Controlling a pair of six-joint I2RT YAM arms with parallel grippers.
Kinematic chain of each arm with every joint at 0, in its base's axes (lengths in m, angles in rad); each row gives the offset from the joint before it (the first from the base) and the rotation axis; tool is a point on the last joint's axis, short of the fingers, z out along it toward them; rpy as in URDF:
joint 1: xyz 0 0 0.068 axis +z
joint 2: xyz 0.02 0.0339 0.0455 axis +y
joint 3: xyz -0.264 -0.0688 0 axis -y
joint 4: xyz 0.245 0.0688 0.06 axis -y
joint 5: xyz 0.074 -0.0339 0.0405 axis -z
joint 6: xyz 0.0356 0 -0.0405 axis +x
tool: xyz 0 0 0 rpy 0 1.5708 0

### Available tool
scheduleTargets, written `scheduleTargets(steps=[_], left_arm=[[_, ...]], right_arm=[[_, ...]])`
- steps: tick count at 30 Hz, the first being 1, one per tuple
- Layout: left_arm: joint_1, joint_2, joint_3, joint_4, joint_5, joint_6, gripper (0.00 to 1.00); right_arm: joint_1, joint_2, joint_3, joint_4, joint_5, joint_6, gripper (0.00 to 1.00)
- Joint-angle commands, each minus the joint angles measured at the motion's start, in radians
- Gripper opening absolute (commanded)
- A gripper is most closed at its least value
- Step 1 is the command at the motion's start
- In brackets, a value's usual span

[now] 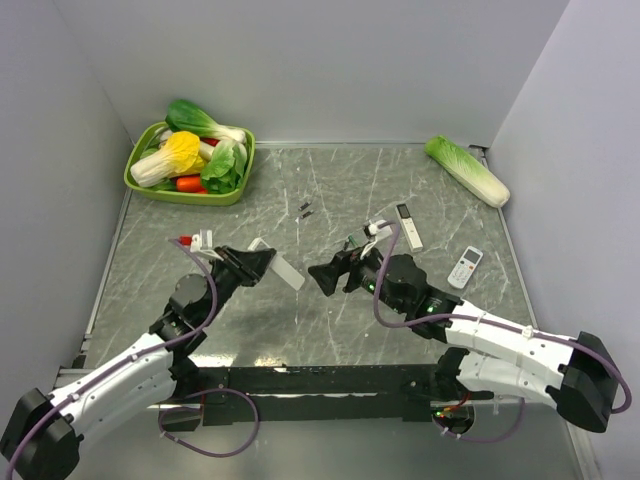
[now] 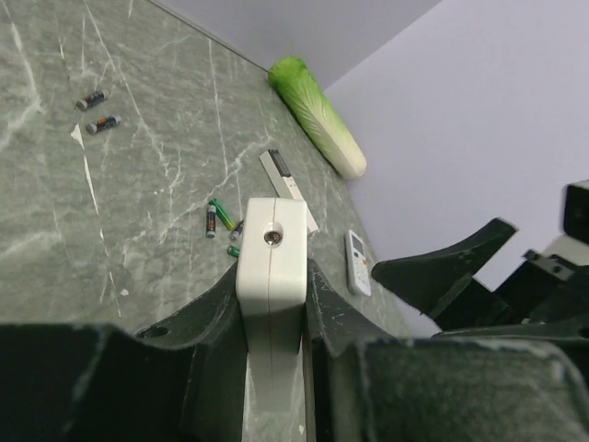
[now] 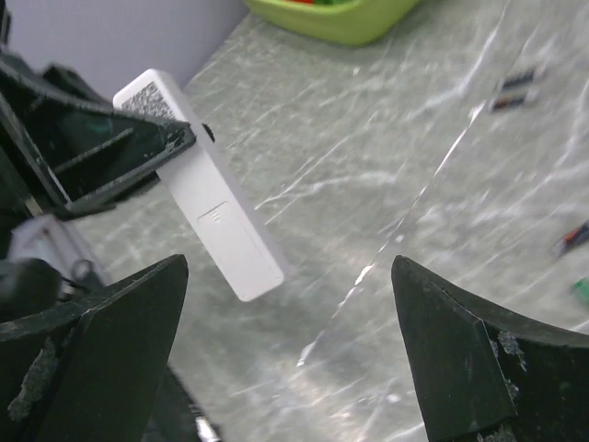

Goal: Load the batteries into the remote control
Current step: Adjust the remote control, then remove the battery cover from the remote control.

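My left gripper [image 1: 256, 263] is shut on one end of the remote control [image 1: 282, 268], a slim white bar held above the table with its free end pointing right. In the left wrist view the remote control [image 2: 272, 253] is pinched between both black fingers [image 2: 207, 318]. The right wrist view shows the remote control's [image 3: 217, 217] back, its battery cover closed. My right gripper [image 1: 326, 276] hangs wide open just right of that free end, empty [image 3: 287, 276]. The batteries [image 2: 218, 218], small green cylinders, lie on the table beyond the remote, close to the right arm [image 1: 352, 240].
Two dark cells [image 1: 305, 209] lie mid-table. A white remote with a black end [image 1: 409, 225] and a short buttoned remote [image 1: 465, 267] sit at the right. A green basket [image 1: 236, 190] of vegetables stands back left, a cabbage [image 1: 467, 170] back right.
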Motion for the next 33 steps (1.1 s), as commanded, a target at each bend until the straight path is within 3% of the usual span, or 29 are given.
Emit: scheduleTargets(steps=[1, 5, 11, 18, 33], left_arm=[[0.003, -0.025, -0.086, 0.217, -0.047, -0.147, 0.01], [0.003, -0.02, -0.138, 0.333, -0.057, -0.214, 0.01], [0.003, -0.017, -0.157, 0.381, -0.067, -0.232, 0.01], [0.003, -0.003, -0.157, 0.389, -0.072, -0.217, 0.01], [0.0, 0.009, -0.157, 0.417, -0.063, -0.202, 0.01]], right_arm=[[-0.007, 0.038, -0.027, 0.08, -0.022, 0.347, 1.0], [-0.007, 0.114, -0.021, 0.124, -0.043, 0.491, 1.0], [0.003, 0.211, 0.017, 0.129, -0.043, 0.584, 0.99], [0.009, 0.254, 0.032, 0.198, -0.066, 0.588, 0.91], [0.019, 0.299, 0.083, 0.239, -0.086, 0.579, 0.86]])
